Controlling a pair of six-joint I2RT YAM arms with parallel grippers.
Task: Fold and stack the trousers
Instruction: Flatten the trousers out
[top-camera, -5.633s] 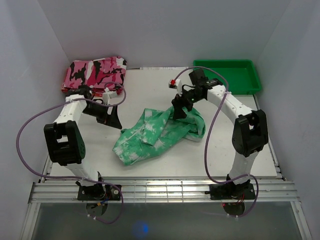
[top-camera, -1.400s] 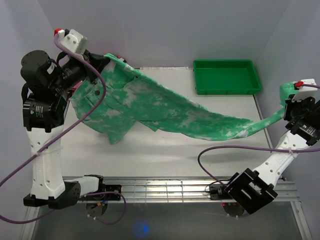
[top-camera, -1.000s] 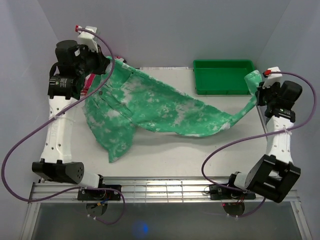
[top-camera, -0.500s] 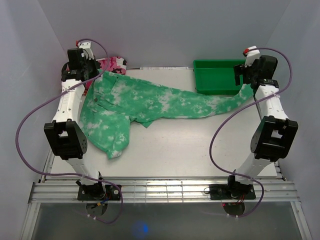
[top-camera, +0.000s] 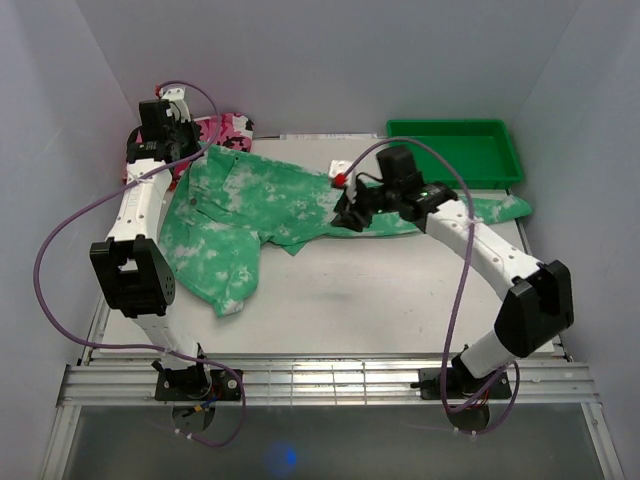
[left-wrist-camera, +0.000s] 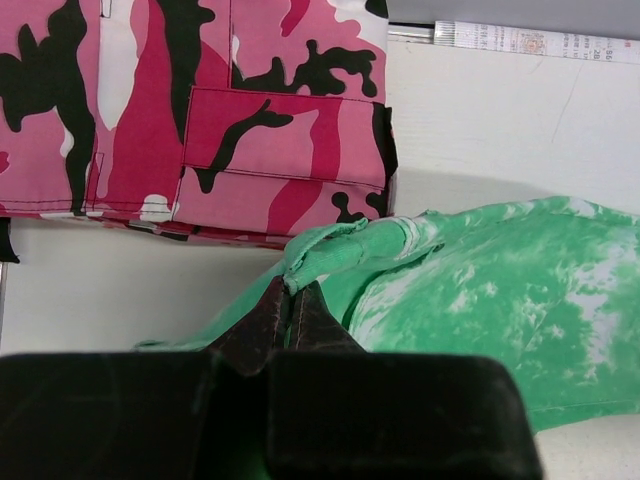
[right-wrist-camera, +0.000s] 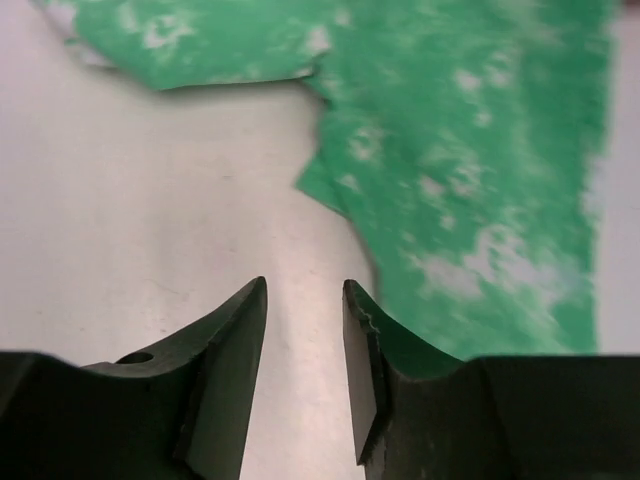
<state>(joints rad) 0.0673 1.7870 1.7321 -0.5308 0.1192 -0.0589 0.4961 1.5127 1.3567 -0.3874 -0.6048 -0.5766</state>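
Observation:
The trousers (top-camera: 270, 200), bright green with white blotches, lie spread on the table (top-camera: 350, 300). Their waist is at the back left, one leg (top-camera: 490, 208) stretches right and the other (top-camera: 225, 280) points toward the front. My left gripper (top-camera: 188, 160) is shut on a bunched waist corner (left-wrist-camera: 335, 245), beside the pink cloth; in the left wrist view its fingertips (left-wrist-camera: 290, 290) pinch the fabric. My right gripper (top-camera: 345, 218) hovers over the middle of the trousers. In the right wrist view its jaws (right-wrist-camera: 305, 290) stand open and empty above bare table, next to the cloth's edge (right-wrist-camera: 470, 130).
A folded pink, black and white camouflage cloth (top-camera: 225, 128) (left-wrist-camera: 200, 100) lies at the back left corner, just behind the waist. A green plastic tray (top-camera: 455, 150) sits at the back right, beyond the end of the stretched leg. Walls close in on three sides.
My right gripper has let go of the leg end near the tray and swung left to the middle of the trousers. The leg now lies flat. The left gripper has closed on the waist and moved to the back left.

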